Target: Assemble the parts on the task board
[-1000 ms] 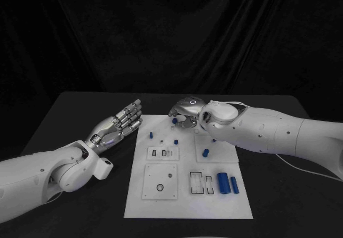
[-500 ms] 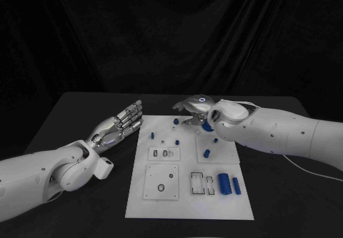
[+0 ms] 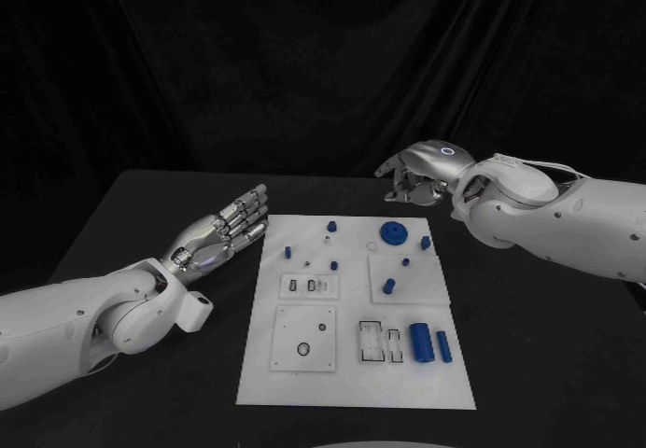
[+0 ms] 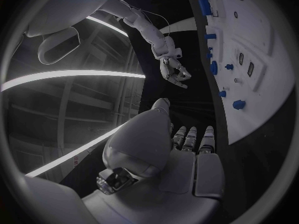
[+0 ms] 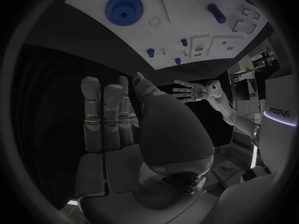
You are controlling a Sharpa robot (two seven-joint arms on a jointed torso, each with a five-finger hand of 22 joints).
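Note:
The white task board (image 3: 353, 373) lies in the middle of the black table. A blue gear (image 3: 393, 232) lies flat near its far right corner, also seen from the right wrist as the gear (image 5: 124, 9). My right hand (image 3: 420, 175) hovers beyond that corner, above the table, with its fingers (image 5: 102, 114) partly curled and nothing in them. My left hand (image 3: 222, 231) stays flat and open just left of the board's far end. Two blue cylinders (image 3: 420, 342) lie side by side at the near right. Small blue pegs (image 3: 387, 287) stand on the far half.
White inset plates with slots and holes (image 3: 304, 341) sit on the board's near left. Bare black table (image 3: 539, 355) surrounds the board on all sides. From the left wrist, the right hand (image 4: 174, 72) shows off the edge of the board (image 4: 261, 59).
My right hand has moved away from the blue gear, which already lay on the board, and has risen and drawn back to the right. The left hand has not moved.

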